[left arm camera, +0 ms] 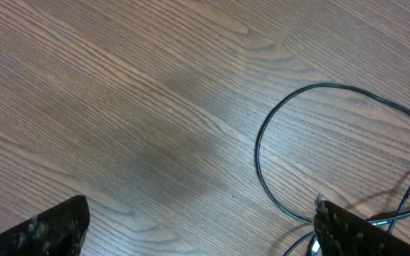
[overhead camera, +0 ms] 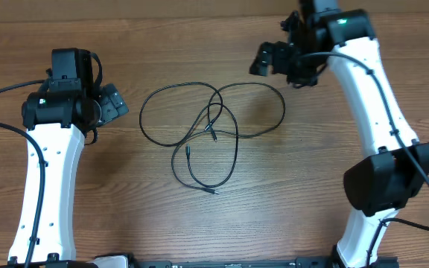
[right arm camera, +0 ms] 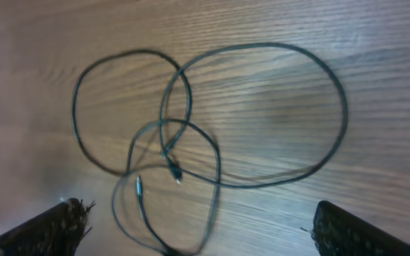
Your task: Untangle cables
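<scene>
Lying loose on the wooden table [overhead camera: 289, 208], the cables [overhead camera: 211, 131] rest between the two grippers and touch neither; the tangle's long axis runs from one gripper toward the other, and a narrower loop [overhead camera: 234, 152] reaches away from both, toward the arm bases. One wide loop [overhead camera: 141, 119] bulges toward the left gripper [overhead camera: 114, 104]; the other wide loop [overhead camera: 283, 112] lies on the right gripper's [overhead camera: 263, 59] side, just below it in the overhead view. The strands cross near the middle of the tangle; two small plug tips [overhead camera: 213, 138] lie close to that crossing, and a third tip [overhead camera: 214, 192] sits at the far end of the narrow loop, pointing out sideways.

The left gripper is spread wide and holds nothing; its wrist view shows bare wood between the fingers [left arm camera: 48, 231], with the nearest loop curving ahead of the other finger and passing out of sight behind its tip. The right gripper is likewise released, fingers [right arm camera: 361, 231] far apart; the whole tangle lies ahead of it, set toward one finger, the nearest strand dropping out of view between the fingers.
</scene>
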Motion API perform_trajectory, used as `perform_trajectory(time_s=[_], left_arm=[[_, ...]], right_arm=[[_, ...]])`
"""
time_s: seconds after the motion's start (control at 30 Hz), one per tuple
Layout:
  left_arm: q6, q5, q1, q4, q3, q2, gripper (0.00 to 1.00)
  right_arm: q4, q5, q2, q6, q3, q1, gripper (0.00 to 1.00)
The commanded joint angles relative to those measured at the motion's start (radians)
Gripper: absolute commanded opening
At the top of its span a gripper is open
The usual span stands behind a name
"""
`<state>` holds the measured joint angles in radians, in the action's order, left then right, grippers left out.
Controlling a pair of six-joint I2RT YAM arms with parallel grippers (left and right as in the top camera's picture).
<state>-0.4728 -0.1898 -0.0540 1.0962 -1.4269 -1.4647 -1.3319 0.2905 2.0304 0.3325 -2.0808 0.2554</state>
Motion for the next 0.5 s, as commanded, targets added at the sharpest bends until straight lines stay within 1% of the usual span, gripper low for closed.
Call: perform_trajectory(time_s=[0.0,0.03,0.13,0.27,0.33,0.47], left_arm=[[-0.021,0.007,0.002,0.0,0.003,-0.006,1.0],[-0.021,0.007,0.002,0.0,0.003,-0.006,1.0],[-0.021,0.007,0.002,0.0,0.003,-0.006,1.0],[-0.021,0.007,0.002,0.0,0.003,-0.006,1.0],[-0.021,0.007,0.002,0.0,0.003,-0.006,1.0],[-0.021,0.007,0.002,0.0,0.003,-0.006,1.0]], right_arm=[[0.05,-0.096,-0.004,0.322,0.011,0.083,1.0],[0.074,-0.096,-0.004,0.372,0.024,0.114,1.0],[0.146,-0.096,-0.004,0.454,0.081,0.171,1.0],[0.311,-0.096,-0.004,0.59,0.227,0.25,1.0],[0.394,-0.095,-0.004,0.636,0.283,0.28,1.0],[0.569,-0.098,0.004,0.657,0.378,0.345,1.0]])
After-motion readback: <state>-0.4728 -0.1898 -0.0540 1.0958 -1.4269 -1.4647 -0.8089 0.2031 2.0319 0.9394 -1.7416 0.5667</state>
